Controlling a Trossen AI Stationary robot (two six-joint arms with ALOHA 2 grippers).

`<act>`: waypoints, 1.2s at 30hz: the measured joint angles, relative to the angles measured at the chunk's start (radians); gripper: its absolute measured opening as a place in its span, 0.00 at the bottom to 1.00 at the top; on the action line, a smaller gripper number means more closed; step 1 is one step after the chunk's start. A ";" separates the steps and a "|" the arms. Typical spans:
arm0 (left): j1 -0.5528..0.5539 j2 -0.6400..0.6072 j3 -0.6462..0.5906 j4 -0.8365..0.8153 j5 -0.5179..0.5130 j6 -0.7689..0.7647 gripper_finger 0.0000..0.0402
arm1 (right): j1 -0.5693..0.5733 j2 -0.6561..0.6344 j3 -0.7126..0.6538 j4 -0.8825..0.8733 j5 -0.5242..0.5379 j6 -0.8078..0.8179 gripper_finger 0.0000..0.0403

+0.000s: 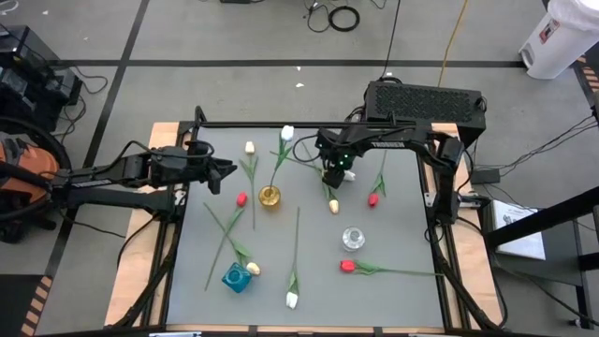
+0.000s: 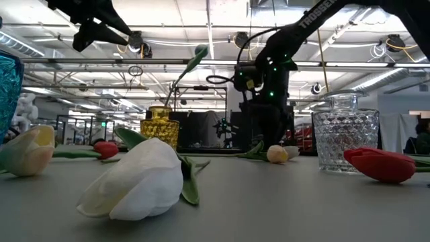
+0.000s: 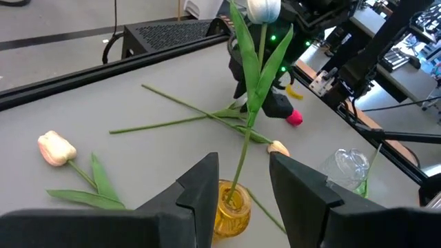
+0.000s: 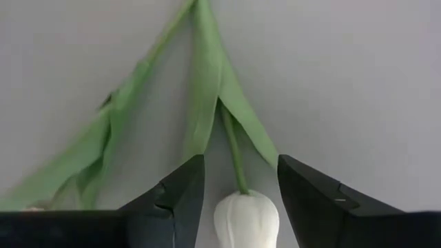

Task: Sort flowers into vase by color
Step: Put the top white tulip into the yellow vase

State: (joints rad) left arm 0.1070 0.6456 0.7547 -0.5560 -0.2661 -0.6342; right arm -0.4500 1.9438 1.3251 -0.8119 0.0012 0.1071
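Observation:
A pale tulip lies flat on the grey table, its head [image 4: 246, 217] toward the right. My right gripper [image 4: 238, 186] points down just above it, open, one finger on either side of the head's top and clear of it. A yellow vase [image 1: 270, 197] stands at mid-table with a white tulip [image 1: 287, 133] upright in it, its stem in the vase's mouth. My left gripper [image 1: 225, 173] hovers open to the left of that vase and touches nothing. In the left wrist view the vase [image 3: 231, 210] shows beyond its fingers.
A clear glass vase [image 1: 353, 239] stands nearer the front right and a blue vase [image 1: 236, 277] at the front left. Red tulips [image 1: 241, 199] [image 1: 372, 199] [image 1: 347, 266], a pale one [image 1: 250, 148] and a white one [image 1: 291, 300] lie around them.

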 joint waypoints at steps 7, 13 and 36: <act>0.000 0.000 0.000 -0.003 0.000 -0.013 0.34 | 0.008 0.007 0.000 -0.023 -0.004 -0.040 0.44; 0.000 0.000 0.000 -0.003 0.000 -0.013 0.34 | 0.006 0.008 0.000 -0.033 -0.002 -0.040 0.43; 0.000 0.000 0.000 -0.003 0.000 -0.013 0.34 | 0.007 0.007 0.000 -0.056 -0.003 -0.015 0.10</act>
State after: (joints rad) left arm 0.1070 0.6456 0.7544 -0.5587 -0.2665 -0.6475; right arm -0.4431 1.9511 1.3251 -0.8683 -0.0017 0.0925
